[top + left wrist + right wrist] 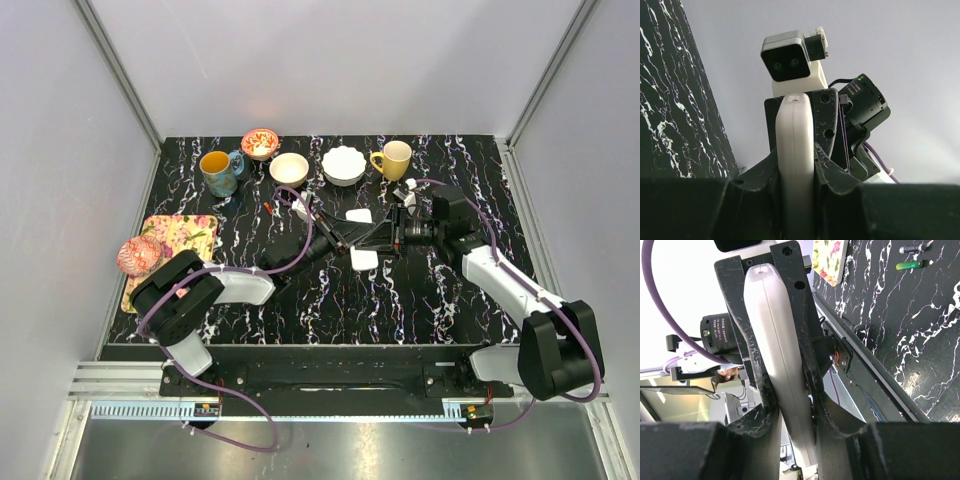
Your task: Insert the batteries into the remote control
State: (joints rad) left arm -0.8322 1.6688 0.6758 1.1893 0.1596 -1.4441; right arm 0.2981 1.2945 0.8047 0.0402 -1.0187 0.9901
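Note:
Both grippers meet over the middle of the table with the remote control (358, 215) between them, lying flat with its white back up and its two ends sticking out beyond the fingers. My left gripper (345, 238) (796, 160) is shut on the remote control (796, 130), seen edge-on. From the opposite side, my right gripper (385, 238) (792, 405) has the remote control (772, 325) slanted between its fingers, touching both. A green battery (909, 264) and a dark one (912, 248) lie on the black marbled table near the floral board (830, 255).
Along the back stand a blue mug (218, 170), a patterned bowl (260, 143), a white bowl (289, 168), a scalloped white bowl (343, 164) and a yellow mug (394, 158). The floral board (180, 235) at the left carries a pink patterned ball (138, 255).

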